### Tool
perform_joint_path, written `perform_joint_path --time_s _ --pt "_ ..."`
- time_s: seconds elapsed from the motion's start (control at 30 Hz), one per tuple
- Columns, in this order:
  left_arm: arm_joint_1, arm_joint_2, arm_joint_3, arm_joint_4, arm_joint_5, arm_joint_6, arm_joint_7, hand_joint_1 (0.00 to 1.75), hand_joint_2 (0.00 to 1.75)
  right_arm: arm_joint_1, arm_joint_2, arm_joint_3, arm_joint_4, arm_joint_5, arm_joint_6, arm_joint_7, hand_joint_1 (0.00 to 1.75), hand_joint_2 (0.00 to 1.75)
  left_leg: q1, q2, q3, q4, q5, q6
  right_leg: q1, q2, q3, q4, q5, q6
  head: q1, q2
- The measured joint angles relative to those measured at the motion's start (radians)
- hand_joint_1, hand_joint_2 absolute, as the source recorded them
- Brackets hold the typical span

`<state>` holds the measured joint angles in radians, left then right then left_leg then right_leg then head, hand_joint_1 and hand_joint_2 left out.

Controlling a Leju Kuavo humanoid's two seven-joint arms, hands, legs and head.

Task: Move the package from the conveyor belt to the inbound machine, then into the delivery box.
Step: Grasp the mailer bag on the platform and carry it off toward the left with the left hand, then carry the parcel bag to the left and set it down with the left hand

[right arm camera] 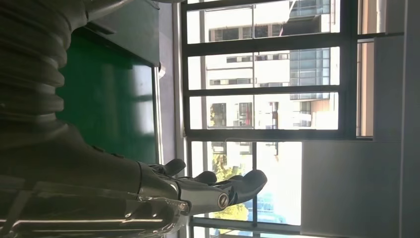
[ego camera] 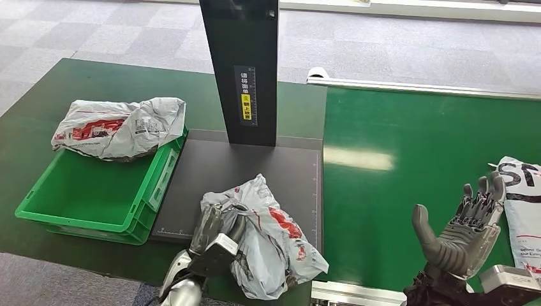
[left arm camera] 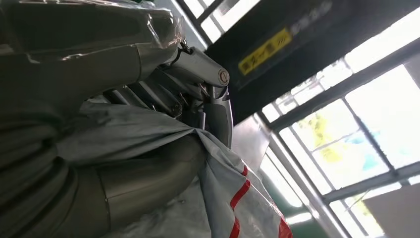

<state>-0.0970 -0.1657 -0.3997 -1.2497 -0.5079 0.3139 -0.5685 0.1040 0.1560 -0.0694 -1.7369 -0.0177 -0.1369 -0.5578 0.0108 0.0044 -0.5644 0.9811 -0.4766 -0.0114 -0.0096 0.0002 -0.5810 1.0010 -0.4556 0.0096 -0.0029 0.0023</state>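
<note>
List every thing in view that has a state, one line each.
left hand: grips the grey package
grey package: held, on the dark scanner plate
green crate: open, a bagged parcel across its rim
bagged parcel: lying crumpled
right hand: open, above the belt
white package: flat on the belt

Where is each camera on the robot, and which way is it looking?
Head view: high on the body, looking forward and down at the dark scale plate, green crate and green belt; both arms enter from below.
Left wrist view: behind the left hand, looking up past the grey package it grips.
Right wrist view: behind the right hand, facing windows, fingers spread, holding nothing.
Shared: head and left wrist both show the package and black post.
</note>
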Motion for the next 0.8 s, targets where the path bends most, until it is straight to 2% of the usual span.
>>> perform_joint_path --time_s 0.07,0.17,0.27,0.33,0.53,0.67,0.8 --pt "0.002 0.026 0.029 -0.103 -0.001 0.067 0.002 1.75 1.75 0.006 0.004 0.000 0.000 0.002 0.001 -0.004 0.00 1.75 0.001 0.000 0.000 0.000 0.000 0.000 0.001 0.000 -0.001 0.000 0.000 0.000 0.000 0.000" --pt "-0.023 0.069 0.118 -0.249 0.010 0.154 0.014 1.75 1.75 0.014 0.011 0.000 0.001 0.007 0.004 -0.008 0.00 1.75 0.002 0.000 0.000 0.000 0.000 -0.001 0.002 0.000 -0.001 0.000 0.000 0.000 0.000 0.000" --pt "-0.049 0.101 0.212 -0.343 0.030 0.173 0.017 1.75 1.75 0.015 0.014 -0.001 0.002 0.006 0.003 -0.008 0.00 1.75 0.002 0.000 0.000 0.000 0.001 -0.001 0.002 0.000 0.000 0.000 0.000 -0.001 0.000 0.000" --pt "-0.052 0.110 0.245 -0.376 0.032 0.174 0.011 1.75 1.75 0.015 0.016 -0.001 0.002 0.006 0.003 -0.008 0.00 1.75 0.002 0.000 0.000 0.000 0.001 -0.001 0.002 0.000 0.000 0.000 0.000 -0.001 0.000 0.000" --pt "-0.052 0.119 0.283 -0.419 0.021 0.193 0.003 1.75 1.75 0.015 0.021 -0.002 0.003 0.004 0.003 -0.008 0.00 1.75 0.001 0.000 -0.001 0.000 0.001 -0.001 0.001 0.000 0.000 0.000 0.000 0.000 0.000 0.000" --pt "-0.076 0.144 0.311 -0.412 -0.069 0.287 0.062 1.75 1.75 0.017 0.022 -0.003 0.003 0.002 0.000 -0.008 0.00 1.75 0.001 0.000 -0.001 0.000 0.001 -0.001 0.001 0.000 -0.001 0.000 0.000 0.000 0.000 0.000" --pt "-0.140 0.189 0.383 -0.358 -0.095 0.297 0.118 1.75 1.75 0.021 0.019 -0.003 0.003 -0.011 -0.005 -0.008 0.00 1.75 0.002 0.000 0.000 0.000 0.001 -0.002 0.002 0.000 -0.001 0.000 0.001 -0.001 0.000 0.000"
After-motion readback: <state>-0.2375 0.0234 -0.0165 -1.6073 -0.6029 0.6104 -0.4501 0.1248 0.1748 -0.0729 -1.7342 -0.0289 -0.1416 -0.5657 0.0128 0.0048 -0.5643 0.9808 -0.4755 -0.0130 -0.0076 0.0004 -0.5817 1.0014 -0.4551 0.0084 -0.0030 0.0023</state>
